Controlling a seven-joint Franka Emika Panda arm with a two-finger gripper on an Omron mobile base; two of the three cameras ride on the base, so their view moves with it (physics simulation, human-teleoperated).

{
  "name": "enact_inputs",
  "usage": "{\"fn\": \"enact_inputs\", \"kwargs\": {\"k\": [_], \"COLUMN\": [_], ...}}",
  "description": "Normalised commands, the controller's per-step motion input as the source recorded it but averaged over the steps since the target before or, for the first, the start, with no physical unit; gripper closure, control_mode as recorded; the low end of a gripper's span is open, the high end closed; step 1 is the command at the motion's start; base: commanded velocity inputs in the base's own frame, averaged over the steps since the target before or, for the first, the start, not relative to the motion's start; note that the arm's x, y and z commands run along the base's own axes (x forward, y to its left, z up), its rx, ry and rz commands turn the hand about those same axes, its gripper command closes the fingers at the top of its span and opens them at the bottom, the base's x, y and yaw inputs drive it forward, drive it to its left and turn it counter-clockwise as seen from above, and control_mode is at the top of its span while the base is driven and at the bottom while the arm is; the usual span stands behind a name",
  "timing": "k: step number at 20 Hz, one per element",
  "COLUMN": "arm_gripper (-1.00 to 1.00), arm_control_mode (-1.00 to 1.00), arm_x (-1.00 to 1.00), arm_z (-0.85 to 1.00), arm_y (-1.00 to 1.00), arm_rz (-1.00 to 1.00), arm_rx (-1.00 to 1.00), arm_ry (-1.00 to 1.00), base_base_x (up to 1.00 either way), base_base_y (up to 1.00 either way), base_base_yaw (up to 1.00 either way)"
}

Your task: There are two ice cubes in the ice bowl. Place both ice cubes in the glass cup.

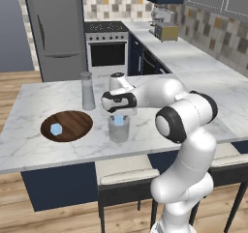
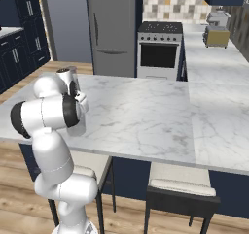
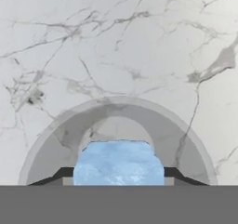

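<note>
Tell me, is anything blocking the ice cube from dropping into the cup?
Nothing visible. The fingers hold one ice cube right above the glass cup, whose open mouth lies bare below. The other cube sits in the ice bowl.

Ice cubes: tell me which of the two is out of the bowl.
The ice cube clamped in the hand, poised over the glass cup. The other ice cube lies in the ice bowl, off to the cup's side.
</note>
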Motion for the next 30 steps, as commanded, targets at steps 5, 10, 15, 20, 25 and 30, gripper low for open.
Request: {"fn": "enact_inputs", "kwargs": {"k": [5, 10, 15, 20, 25, 30], "arm_gripper": [-1.00, -1.00, -1.00, -1.00, -1.00, -1.00], "arm_control_mode": [-1.00, -1.00, -1.00, -1.00, -1.00, -1.00], "arm_x": [0.11, -0.14, -0.34, -0.81, -0.34, 0.00], "arm_z": [0.22, 0.55, 0.34, 0.05, 0.03, 0.28], "arm_y": [0.00, 0.00, 0.03, 0.72, 1.00, 0.93], "arm_rz": [0.00, 0.00, 0.00, 0.00, 0.00, 0.00], "arm_rx": [0.00, 0.01, 0.03, 0.09, 0.04, 0.03], "arm_ry": [0.00, -0.06, -0.14, -0.19, -0.04, 0.00], "base_base_x": [0.00, 0.00, 0.00, 0.00, 0.00, 0.00], "base_base_y": [0.00, 0.00, 0.00, 0.00, 0.00, 0.00], "base_base_yaw": [0.00, 0.00, 0.00, 0.00, 0.00, 0.00]}}
